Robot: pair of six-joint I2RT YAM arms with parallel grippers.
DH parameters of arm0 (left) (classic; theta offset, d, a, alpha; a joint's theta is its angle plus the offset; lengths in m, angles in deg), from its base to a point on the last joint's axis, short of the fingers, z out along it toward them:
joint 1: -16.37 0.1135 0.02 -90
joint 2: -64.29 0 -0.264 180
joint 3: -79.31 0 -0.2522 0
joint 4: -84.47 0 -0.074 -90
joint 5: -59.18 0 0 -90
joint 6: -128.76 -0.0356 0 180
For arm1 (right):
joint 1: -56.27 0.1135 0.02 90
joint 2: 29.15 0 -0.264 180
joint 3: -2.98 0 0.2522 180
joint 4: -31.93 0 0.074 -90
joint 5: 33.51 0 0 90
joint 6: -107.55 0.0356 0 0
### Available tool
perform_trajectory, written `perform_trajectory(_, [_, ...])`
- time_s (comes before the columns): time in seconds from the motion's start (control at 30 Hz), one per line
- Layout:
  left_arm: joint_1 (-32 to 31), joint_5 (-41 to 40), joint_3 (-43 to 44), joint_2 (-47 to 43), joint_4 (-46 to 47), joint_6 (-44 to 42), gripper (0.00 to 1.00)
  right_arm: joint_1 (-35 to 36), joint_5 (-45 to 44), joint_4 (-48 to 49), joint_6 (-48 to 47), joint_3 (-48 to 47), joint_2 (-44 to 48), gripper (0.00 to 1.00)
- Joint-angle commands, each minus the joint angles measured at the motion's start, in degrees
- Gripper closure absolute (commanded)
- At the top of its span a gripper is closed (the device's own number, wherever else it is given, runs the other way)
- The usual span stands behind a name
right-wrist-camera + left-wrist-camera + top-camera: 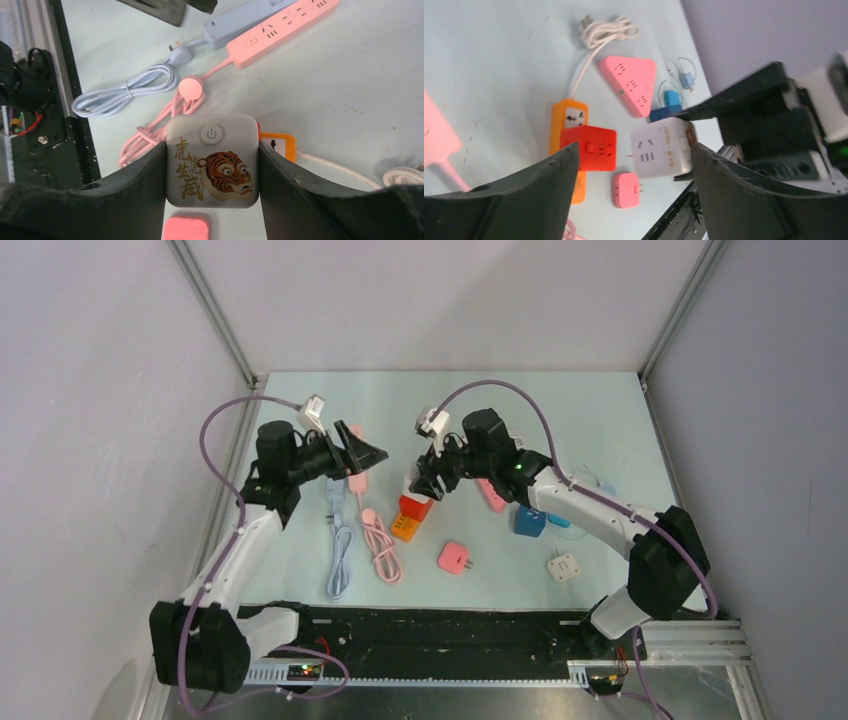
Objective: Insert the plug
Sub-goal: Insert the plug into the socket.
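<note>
The plug is a white cube with a tiger print and a power button, and my right gripper is shut on its two sides. In the left wrist view the same white cube hangs with its prongs pointing toward a red socket cube, a small gap apart. The red cube sits on an orange socket strip. My left gripper hovers open and empty to the left, above the table, facing the right gripper.
A small pink plug lies just below the held cube. A pink triangular socket, a blue cube and a white adapter lie to the right. Pink and blue-grey power strips with coiled cables lie to the left.
</note>
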Motion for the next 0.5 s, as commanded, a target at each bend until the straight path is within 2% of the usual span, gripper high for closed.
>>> perform_trajectory(0.0, [0.7,-4.7,-0.4,5.4,-4.8,1.3,0.19,0.6,-1.1,4.6,-3.6,-0.4,-1.6,1.0])
perform_trajectory(0.2, [0.7,-3.6,-1.5,12.4,-4.9,2.5,0.3,0.9,-0.3,3.2,-4.5,-0.4,-3.8,1.0])
perform_trajectory(0.47, [0.6,-1.4,-2.4,17.4,-5.0,2.2,0.38,0.9,-2.4,2.8,-4.8,-0.4,-5.6,1.0])
